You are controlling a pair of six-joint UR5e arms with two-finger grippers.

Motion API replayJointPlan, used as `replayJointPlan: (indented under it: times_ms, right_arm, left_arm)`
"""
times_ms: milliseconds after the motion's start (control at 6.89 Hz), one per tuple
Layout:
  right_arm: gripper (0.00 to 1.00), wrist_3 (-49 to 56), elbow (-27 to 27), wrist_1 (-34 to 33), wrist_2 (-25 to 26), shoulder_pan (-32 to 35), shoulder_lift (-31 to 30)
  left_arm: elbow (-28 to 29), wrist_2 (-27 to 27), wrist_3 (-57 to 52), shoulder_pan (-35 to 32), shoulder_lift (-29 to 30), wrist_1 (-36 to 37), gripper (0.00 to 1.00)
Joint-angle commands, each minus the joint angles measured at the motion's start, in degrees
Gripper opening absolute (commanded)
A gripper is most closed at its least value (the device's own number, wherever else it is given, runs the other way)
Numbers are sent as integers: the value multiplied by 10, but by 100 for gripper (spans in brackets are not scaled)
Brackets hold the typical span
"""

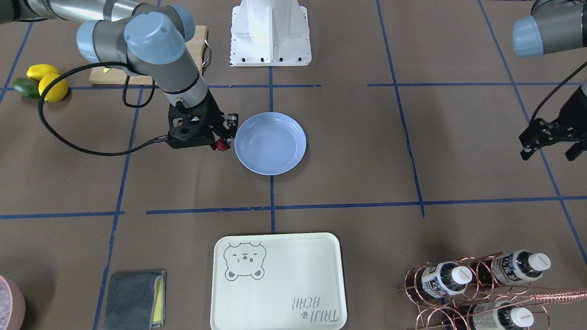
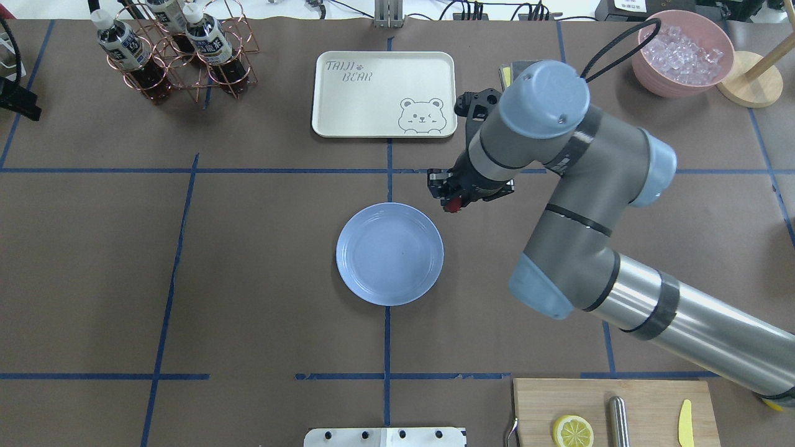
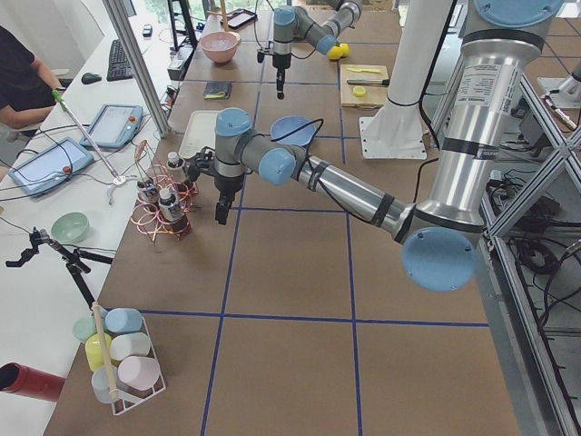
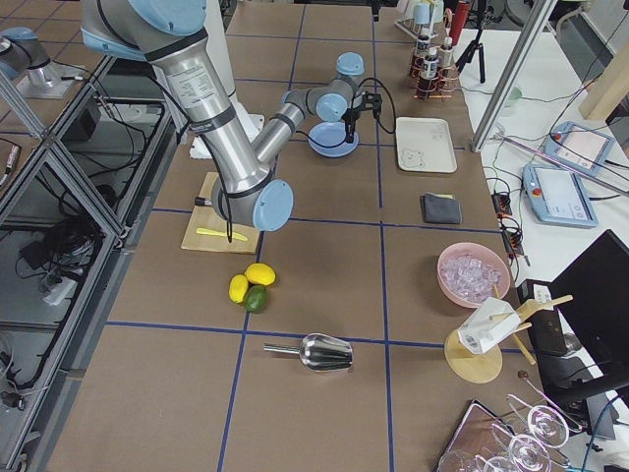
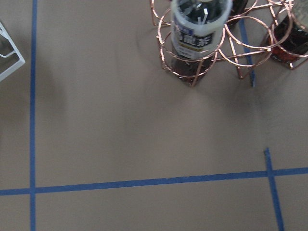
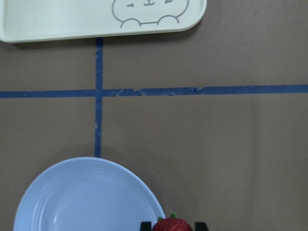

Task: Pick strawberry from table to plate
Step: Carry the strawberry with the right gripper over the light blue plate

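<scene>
The tiny red strawberry (image 1: 222, 145) (image 2: 454, 205) sits between the fingers of my right gripper (image 1: 223, 137), which is shut on it. It is just outside the rim of the light blue plate (image 1: 270, 146) (image 2: 390, 254). In the right wrist view the strawberry (image 6: 172, 224) shows at the bottom edge, between the two black fingertips (image 6: 145, 225), just right of the plate (image 6: 86, 202). The plate holds nothing. My left gripper (image 1: 550, 149) hangs open far off over the brown table (image 1: 367, 183), with nothing between its fingers.
A cream bear tray (image 2: 384, 93) lies beyond the plate. A copper rack of bottles (image 2: 174, 49) stands at the far left, and a pink bowl of ice (image 2: 683, 53) at the far right. A cutting board (image 2: 612, 410) with a lemon half is near the robot base.
</scene>
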State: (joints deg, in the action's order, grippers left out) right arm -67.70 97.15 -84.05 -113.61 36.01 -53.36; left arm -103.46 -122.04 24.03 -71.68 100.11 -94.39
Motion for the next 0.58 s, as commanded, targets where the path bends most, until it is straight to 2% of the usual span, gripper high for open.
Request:
replayJointPlan:
  times_ms: [0, 435]
  right_arm:
    - [0, -18, -70, 2, 54, -51, 60]
    - [0, -25, -143, 3, 80, -89, 106]
  left_arm:
    - [14, -1, -49, -25, -16, 0, 100]
    - [21, -1, -50, -27, -17, -3, 100]
